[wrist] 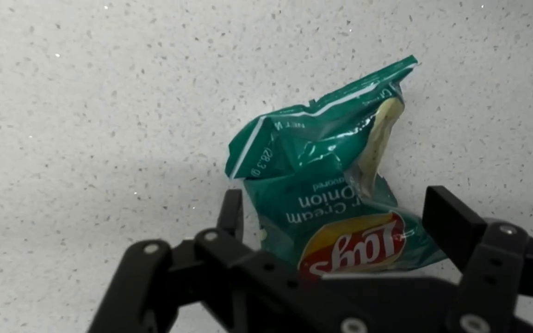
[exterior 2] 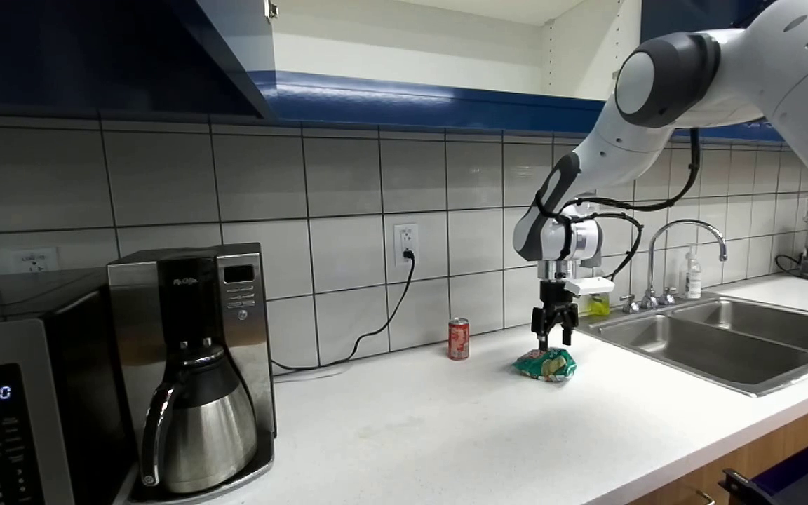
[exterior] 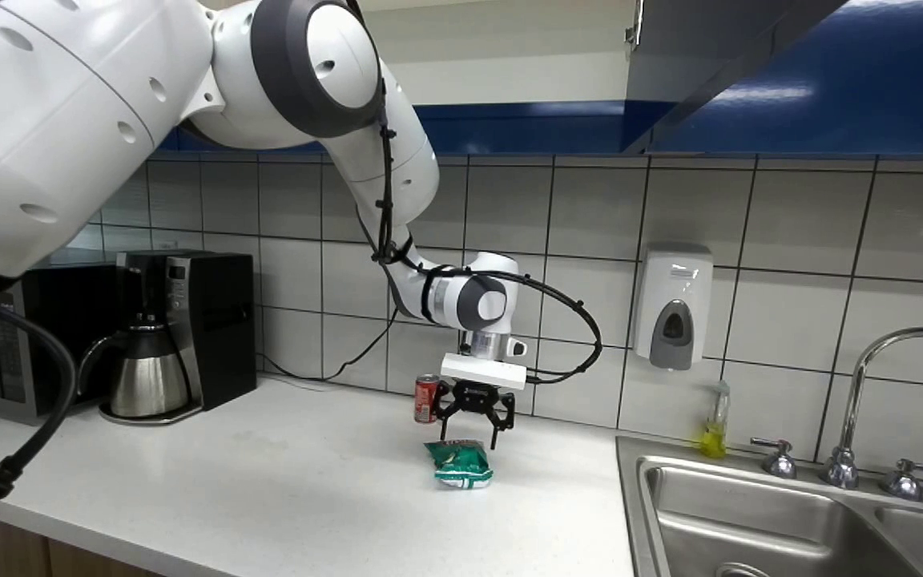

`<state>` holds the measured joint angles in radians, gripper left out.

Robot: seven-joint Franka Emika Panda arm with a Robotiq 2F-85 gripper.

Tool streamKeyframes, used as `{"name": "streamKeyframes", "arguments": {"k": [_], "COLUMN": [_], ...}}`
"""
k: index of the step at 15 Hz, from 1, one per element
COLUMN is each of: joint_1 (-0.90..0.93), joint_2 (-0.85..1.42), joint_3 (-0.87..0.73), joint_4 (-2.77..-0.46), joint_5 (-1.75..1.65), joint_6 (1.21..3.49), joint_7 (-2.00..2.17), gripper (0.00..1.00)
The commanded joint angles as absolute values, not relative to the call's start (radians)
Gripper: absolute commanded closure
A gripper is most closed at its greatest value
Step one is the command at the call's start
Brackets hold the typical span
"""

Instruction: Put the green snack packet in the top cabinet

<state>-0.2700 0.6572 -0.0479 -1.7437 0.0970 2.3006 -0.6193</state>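
Note:
The green snack packet lies on the white counter, in both exterior views [exterior: 461,465] [exterior 2: 543,366]. It shows large in the wrist view [wrist: 315,162], with its printed logo partly hidden by the gripper's body. My gripper [exterior: 469,442] points down over the packet, also in an exterior view [exterior 2: 555,345]. In the wrist view its fingers [wrist: 333,212] stand wide apart, one on each side of the packet, with nothing clamped. I cannot tell whether the right finger touches the packet. The top cabinet [exterior: 521,127] hangs above, also in an exterior view [exterior 2: 439,99]; its pale interior is exposed.
A small red can [exterior: 425,398] stands by the wall close to the gripper. A coffee maker [exterior 2: 239,351] and a microwave [exterior 2: 11,393] stand at one end. A sink [exterior: 758,505] is at the other. A soap dispenser [exterior: 675,308] hangs on the wall. An open cabinet door [exterior: 702,56] juts out.

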Motion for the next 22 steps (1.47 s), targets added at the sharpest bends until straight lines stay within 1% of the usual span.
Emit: {"name": "streamKeyframes", "arguments": {"k": [1, 11, 12, 13, 14, 18, 22], "joint_1": [-0.289, -0.290, -0.292, -0.292, -0.292, -0.292, -0.293], "joint_2": [0.659, 0.694, 0.695, 0.696, 0.696, 0.694, 0.693], "joint_3": [-0.028, -0.030, -0.029, -0.029, -0.029, -0.029, -0.030], "joint_4": [-1.730, -1.727, -1.726, -1.725, -1.724, -1.719, -1.713], "joint_5": [0.076, 0.064, 0.065, 0.065, 0.065, 0.063, 0.062], "joint_6": [2.267, 2.291, 2.291, 2.291, 2.292, 2.292, 2.291], "joint_7": [-0.622, -0.620, -0.620, -0.619, -0.619, -0.621, -0.621], "gripper": [0.00, 0.00, 0.25, 0.28, 0.35, 0.67, 0.96]}}
